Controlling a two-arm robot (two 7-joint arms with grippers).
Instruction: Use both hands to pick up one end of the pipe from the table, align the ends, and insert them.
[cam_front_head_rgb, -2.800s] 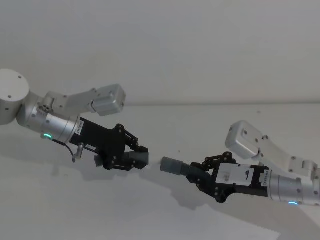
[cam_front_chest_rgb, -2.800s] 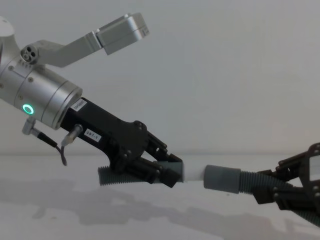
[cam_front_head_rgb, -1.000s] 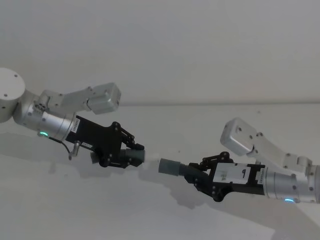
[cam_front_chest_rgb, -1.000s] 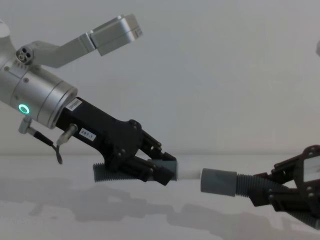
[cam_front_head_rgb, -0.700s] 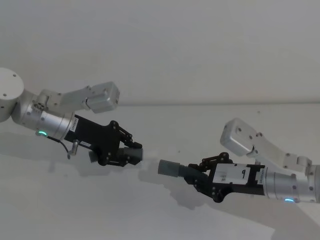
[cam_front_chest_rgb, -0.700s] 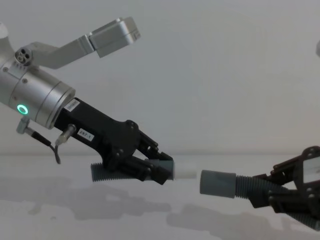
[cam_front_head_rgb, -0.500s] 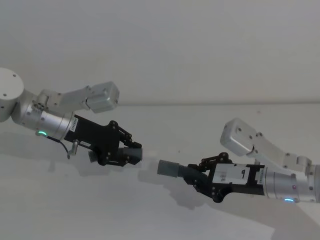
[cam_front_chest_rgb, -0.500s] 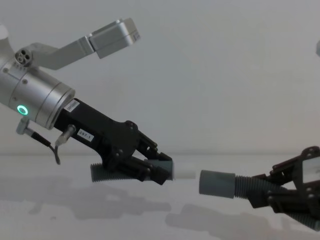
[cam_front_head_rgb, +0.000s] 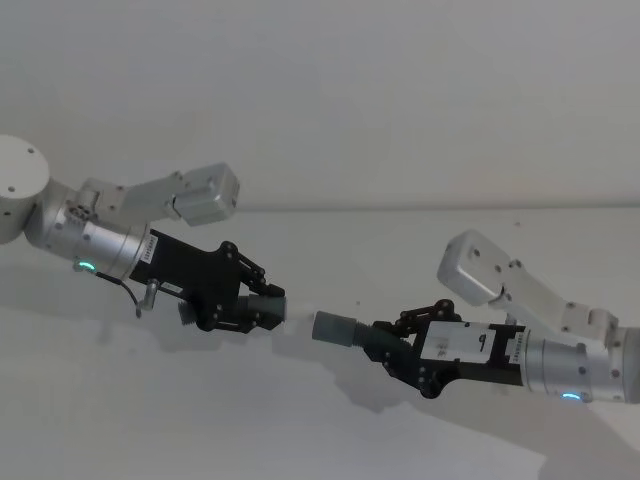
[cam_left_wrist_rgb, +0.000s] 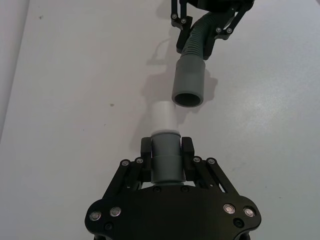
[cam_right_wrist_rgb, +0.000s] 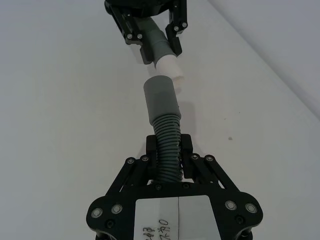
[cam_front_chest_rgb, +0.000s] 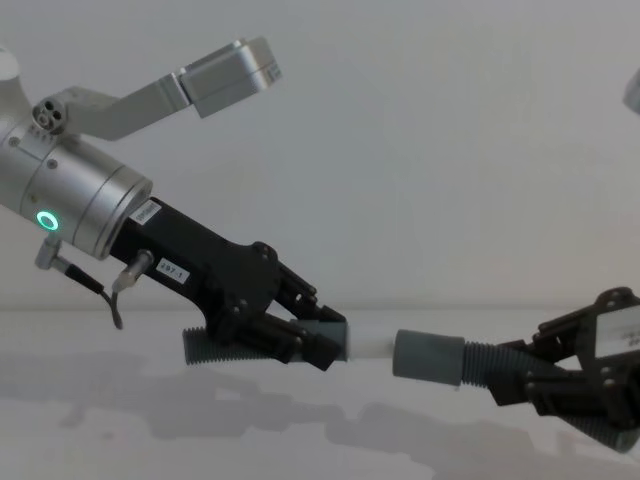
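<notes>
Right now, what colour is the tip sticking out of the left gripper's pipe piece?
White tip, clearest in the left wrist view.

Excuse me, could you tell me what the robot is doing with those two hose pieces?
It is joining two hose pieces in mid-air above the white table. The left gripper holds the short hose, whose white tip points at the open grey cuff of the longer hose in the right gripper. The ends are nearly lined up, a small gap apart, not yet inserted.

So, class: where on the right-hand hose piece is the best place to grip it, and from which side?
On the ribbed hose just behind its grey cuff, from the rear, fingers either side, as the right gripper does: the cuff's open mouth stays free.
</notes>
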